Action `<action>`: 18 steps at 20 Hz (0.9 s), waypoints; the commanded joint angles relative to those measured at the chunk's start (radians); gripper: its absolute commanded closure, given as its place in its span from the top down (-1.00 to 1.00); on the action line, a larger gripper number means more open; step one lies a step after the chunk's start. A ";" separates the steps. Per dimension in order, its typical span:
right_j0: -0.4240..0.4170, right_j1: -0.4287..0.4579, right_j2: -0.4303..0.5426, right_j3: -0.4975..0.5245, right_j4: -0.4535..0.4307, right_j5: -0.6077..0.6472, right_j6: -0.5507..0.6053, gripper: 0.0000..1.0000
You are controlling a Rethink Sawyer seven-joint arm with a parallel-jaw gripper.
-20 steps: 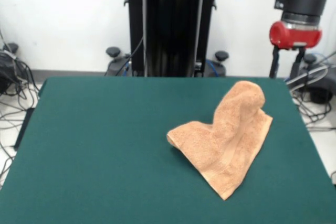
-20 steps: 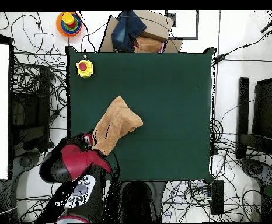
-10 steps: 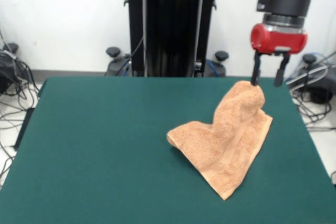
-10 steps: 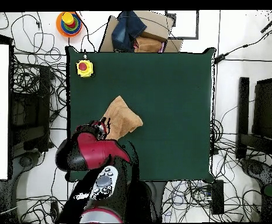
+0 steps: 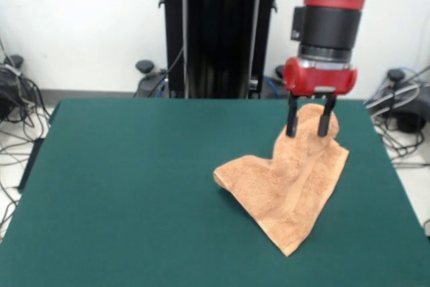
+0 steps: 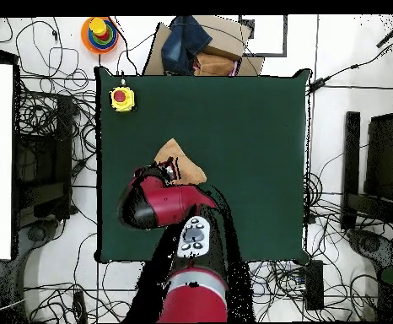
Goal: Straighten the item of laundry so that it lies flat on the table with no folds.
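Front view, right of centre: gripper [image 5: 309, 124], two dark fingers [image 5: 291, 120] pointing straight down from a red wrist, jaws parted with a clear gap between them. Nothing is held. The tips hang at the raised hump of the towel [image 5: 289, 183], one finger in front of the hump's left flank, the other over its crown; whether either touches the cloth cannot be told.

Item: towel, light orange-tan terry. Lies crumpled on the right half of the table [image 5: 121, 186]. A rounded hump stands up at the upper end, near the table's top right; a folded lobe juts to the left at mid-height; a pointed corner reaches toward the lower right of the frame. A woven band runs diagonally across the lower part.

Overhead view: arm covers most of the cloth; only a tan tip [image 6: 176, 156] shows above the red wrist, left of the table's centre.

Handling, as a judgement: light, soft and limp, with no stiffness to push against. It will sag from any single pinch and likely drag on the felt-like green surface rather than slide freely. Not fragile, not slippery; terry pile should give the fingers good bite.

Where to take hold: the hump directly under the jaws is doubled cloth and easiest to pinch. The pointed corner would be better for drawing the layers apart.
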 commanded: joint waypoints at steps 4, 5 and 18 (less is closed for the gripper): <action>-0.068 0.147 0.136 -0.134 -0.132 0.102 -0.022 1.00; -0.082 0.151 0.150 -0.137 -0.142 0.110 -0.025 1.00; -0.580 0.272 0.751 0.043 -0.102 0.468 -0.184 1.00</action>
